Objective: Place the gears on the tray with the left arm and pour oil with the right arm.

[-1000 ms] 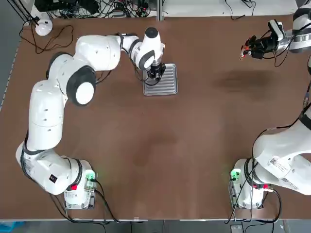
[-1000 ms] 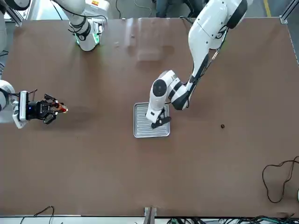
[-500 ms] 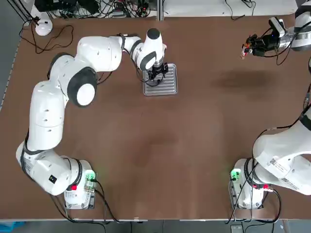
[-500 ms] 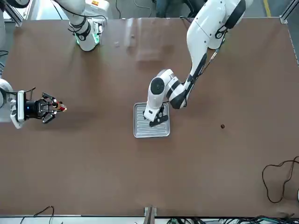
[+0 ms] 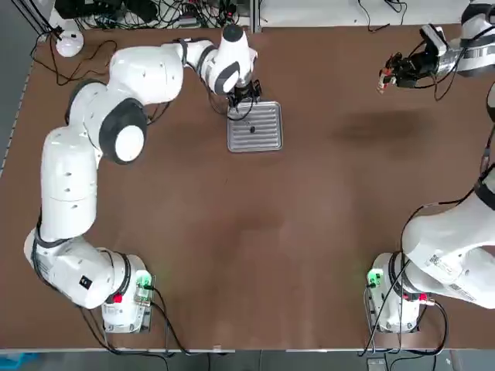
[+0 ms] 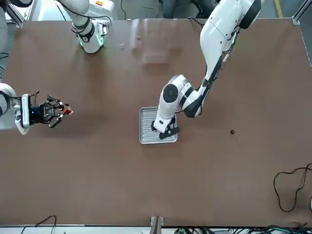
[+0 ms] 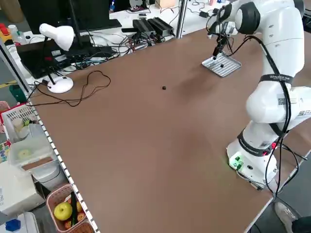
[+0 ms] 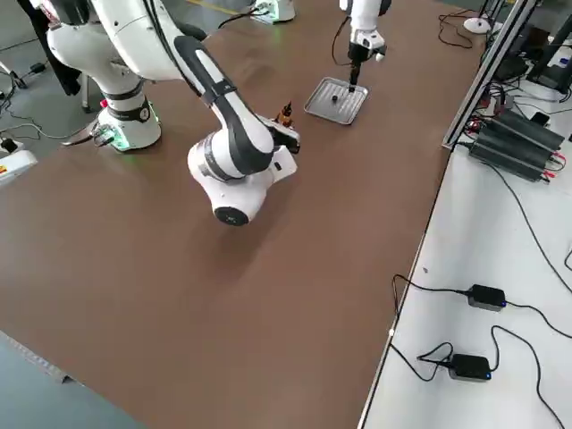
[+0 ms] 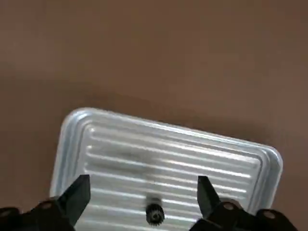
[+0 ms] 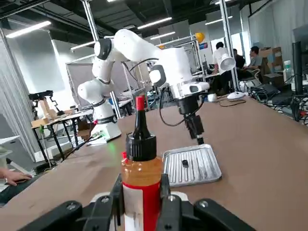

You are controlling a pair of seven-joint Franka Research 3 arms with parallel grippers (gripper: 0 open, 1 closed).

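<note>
The ribbed silvery tray (image 5: 267,137) lies at the far middle of the table, with one dark gear (image 5: 252,129) resting in its grooves. My left gripper (image 5: 246,99) hangs open just above the tray's far edge. In the left wrist view the gear (image 9: 154,214) lies on the tray (image 9: 168,144) below the spread fingers (image 9: 78,196). A second gear (image 6: 232,131) sits on the bare table on the left arm's side. Far right, my right gripper (image 5: 392,74) is shut on the red oil bottle (image 10: 141,178), held upright off the table, well away from the tray.
A white desk lamp (image 5: 68,42) and loose cables (image 5: 85,66) sit at the far left corner. Power bricks and wiring run along the far edge (image 5: 155,11). Both arm bases (image 5: 124,297) stand at the near edge.
My left gripper opened, let the gear go onto the tray, and drew back toward the tray's far edge. The right gripper shifted slightly with the bottle.
</note>
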